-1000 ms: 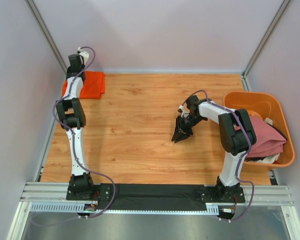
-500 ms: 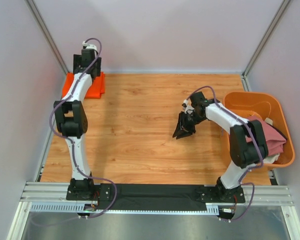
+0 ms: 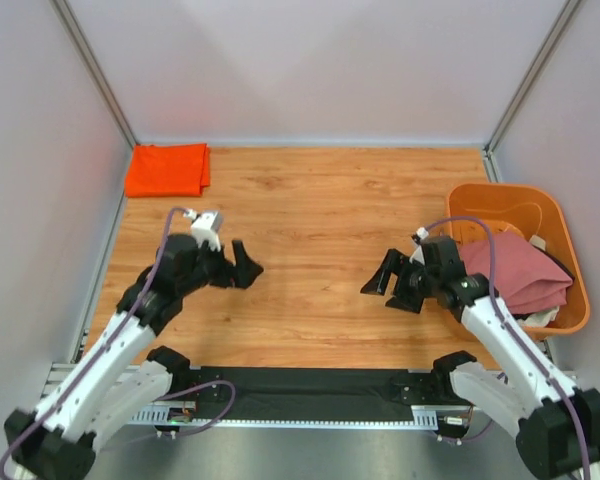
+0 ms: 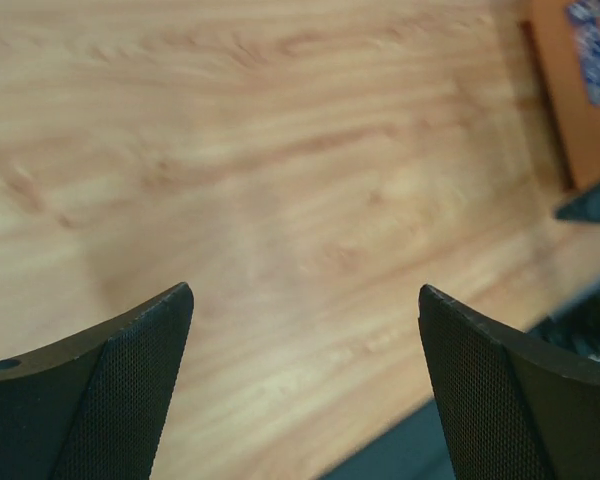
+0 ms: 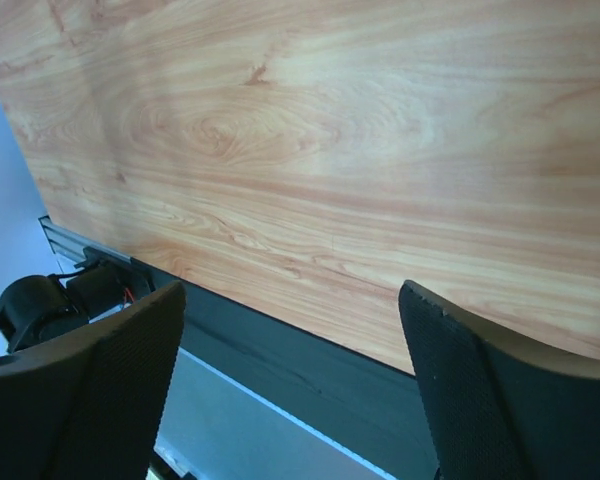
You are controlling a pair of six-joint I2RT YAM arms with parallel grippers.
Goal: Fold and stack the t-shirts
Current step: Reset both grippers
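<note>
A folded bright orange t-shirt (image 3: 166, 170) lies flat at the far left corner of the wooden table (image 3: 310, 210). A dusty pink t-shirt (image 3: 515, 275) is heaped in the orange tub (image 3: 510, 200) at the right. My left gripper (image 3: 242, 265) hovers open over the near-left boards, far from the orange shirt, with nothing between its fingers (image 4: 130, 390). My right gripper (image 3: 393, 282) stands open near the tub's left side, also empty, its fingers (image 5: 500, 400) over the wooden boards.
The tub (image 4: 580, 90) with a blue label shows at the left wrist view's top right. A black strip (image 3: 310, 385) and metal rail (image 3: 310, 415) run along the near edge. Grey walls enclose the table on three sides.
The left arm moved away from the orange t-shirt at the far corner and swung back toward the near left, jaws wide. The right gripper opened and drew back toward the tub.
</note>
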